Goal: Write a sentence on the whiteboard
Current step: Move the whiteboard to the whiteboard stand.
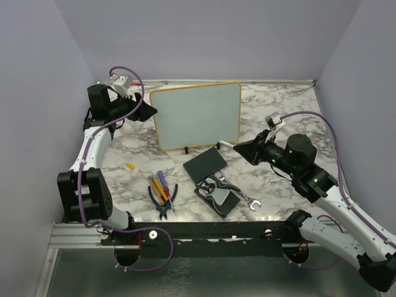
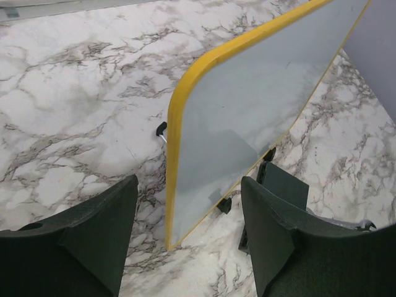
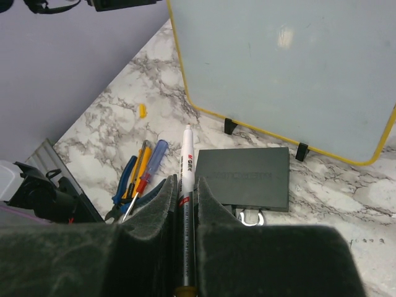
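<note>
In the left wrist view you see only part of the whiteboard (image 2: 247,111). The top edge of the picture cuts off the rest, and the bottom edge cuts both fingers (image 2: 86,241) of the left gripper (image 2: 189,184). In the right wrist view the print on the marker (image 3: 187,154) is too small to read, and a finger (image 3: 148,216) of the right gripper (image 3: 185,184) hides the near ends of the screwdrivers (image 3: 154,154) and pliers (image 3: 127,179). From above, the small yellow piece (image 1: 130,165) is too small to identify.

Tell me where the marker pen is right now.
The marker pen is clamped in the right gripper, tip aimed at the whiteboard. In the top view it sits right of centre, by the board's lower right corner, just beyond the black pad.
</note>
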{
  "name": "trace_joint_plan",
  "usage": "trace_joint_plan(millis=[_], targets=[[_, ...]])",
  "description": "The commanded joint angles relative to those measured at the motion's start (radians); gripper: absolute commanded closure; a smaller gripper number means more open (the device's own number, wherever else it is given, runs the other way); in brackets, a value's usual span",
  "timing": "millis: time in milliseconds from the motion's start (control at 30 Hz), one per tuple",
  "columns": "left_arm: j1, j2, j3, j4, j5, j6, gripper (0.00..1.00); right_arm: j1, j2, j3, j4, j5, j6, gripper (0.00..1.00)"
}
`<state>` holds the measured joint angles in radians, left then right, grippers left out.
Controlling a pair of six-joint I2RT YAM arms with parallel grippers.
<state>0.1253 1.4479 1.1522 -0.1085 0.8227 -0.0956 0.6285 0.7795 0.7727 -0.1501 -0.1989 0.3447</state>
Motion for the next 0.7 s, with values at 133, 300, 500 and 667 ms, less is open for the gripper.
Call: trace_joint_plan(millis=[133, 300, 500, 667], targets=[[0.034, 0.1, -0.031, 0.224, 0.216, -0.046, 0.34, 0.003, -0.002, -0.008, 0.044, -0.048, -0.014, 0.99], [0.034, 0.139, -0.042, 0.295, 0.259, -0.09, 0.44, 0.004, 0.001, -0.003, 0.024, -0.05, -0.023, 0.99], [0.035, 0.198, -0.02, 0.313, 0.269, -0.096, 0.57, 0.003, 0.01, -0.01, 0.038, -0.064, -0.016, 0.99], [0.025, 0.212, -0.023, 0.329, 0.283, -0.111, 0.68, 0.003, 0.012, -0.01, 0.039, -0.068, -0.012, 0.99]])
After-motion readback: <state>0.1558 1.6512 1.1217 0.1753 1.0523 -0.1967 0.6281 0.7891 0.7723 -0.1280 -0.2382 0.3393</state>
